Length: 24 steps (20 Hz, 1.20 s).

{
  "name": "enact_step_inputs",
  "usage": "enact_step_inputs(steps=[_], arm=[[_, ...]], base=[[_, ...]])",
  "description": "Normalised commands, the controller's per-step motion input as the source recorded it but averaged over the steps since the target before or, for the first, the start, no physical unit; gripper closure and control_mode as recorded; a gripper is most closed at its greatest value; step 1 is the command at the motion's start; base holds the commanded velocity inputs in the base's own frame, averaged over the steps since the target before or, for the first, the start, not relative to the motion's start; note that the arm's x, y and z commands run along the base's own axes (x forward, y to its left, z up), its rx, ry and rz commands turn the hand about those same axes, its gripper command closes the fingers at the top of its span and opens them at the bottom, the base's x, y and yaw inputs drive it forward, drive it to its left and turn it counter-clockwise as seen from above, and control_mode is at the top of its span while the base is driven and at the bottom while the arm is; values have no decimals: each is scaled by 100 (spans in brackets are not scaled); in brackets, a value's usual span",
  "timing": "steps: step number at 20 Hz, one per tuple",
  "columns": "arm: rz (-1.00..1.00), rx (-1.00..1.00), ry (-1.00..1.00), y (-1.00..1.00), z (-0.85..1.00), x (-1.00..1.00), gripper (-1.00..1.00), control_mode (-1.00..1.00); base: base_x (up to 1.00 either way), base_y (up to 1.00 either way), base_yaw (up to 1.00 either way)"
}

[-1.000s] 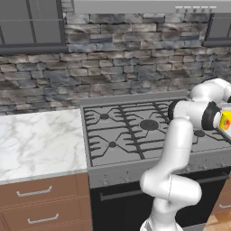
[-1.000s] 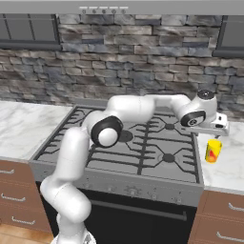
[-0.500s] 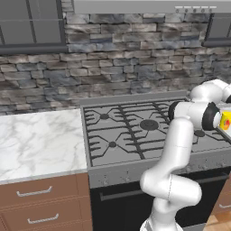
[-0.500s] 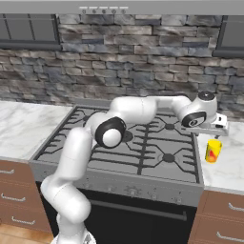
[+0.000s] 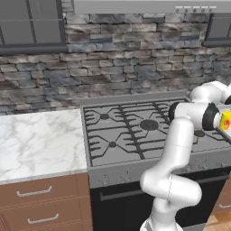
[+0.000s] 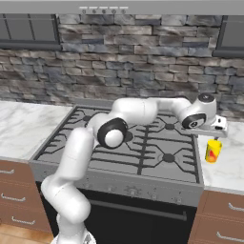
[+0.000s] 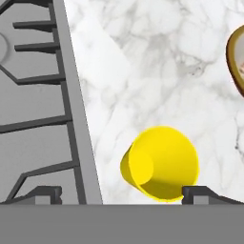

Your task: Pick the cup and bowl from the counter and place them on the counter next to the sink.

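- Hand view, item one: cup [image 7: 159, 163], bright yellow, upright on the counter [image 7: 157, 71], just beside the edge of the gas stove [image 7: 38, 109]; seen from above, mouth open, nothing inside.
- Same view, item two: bowl [image 7: 237, 59], golden-brown rim, only an edge showing at the frame's side; resting on the same marble, apart from the cup.
- Gripper [image 7: 123, 193]: jaws spread to full width, two dark tips low in the frame, one over the stove edge and one near the cup's far side; the cup between them, no contact with the cup evident.
- Right base view: cup [image 6: 213, 151] standing on the marble right of the stove, hand [image 6: 212, 128] poised just above it.
- Left base view: cup [image 5: 225, 121] glimpsed as a yellow patch behind the forearm.
- Progress, by judgement: neither vessel lifted yet; approach to the cup under way, grasp not made.
- Remaining, by judgement: lower and close on the cup, carry to the sink-side counter, release; then repeat for the bowl. Sink not visible, so placement spot cannot be told.
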Motion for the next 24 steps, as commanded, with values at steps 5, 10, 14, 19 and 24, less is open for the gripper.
enact_step_inputs(steps=[5,10,14,19,24], arm=[[1,0,0,0,-20,19,-100,-100],[1,0,0,0,-16,13,-100,-100],[0,0,0,-6,-20,11,-100,-100],[0,0,2,-5,-17,0,-100,-100],[0,0,2,-8,-16,0,-100,-100]], base=[[0,0,0],[0,0,0],[0,0,0],[0,0,0],[0,0,0]])
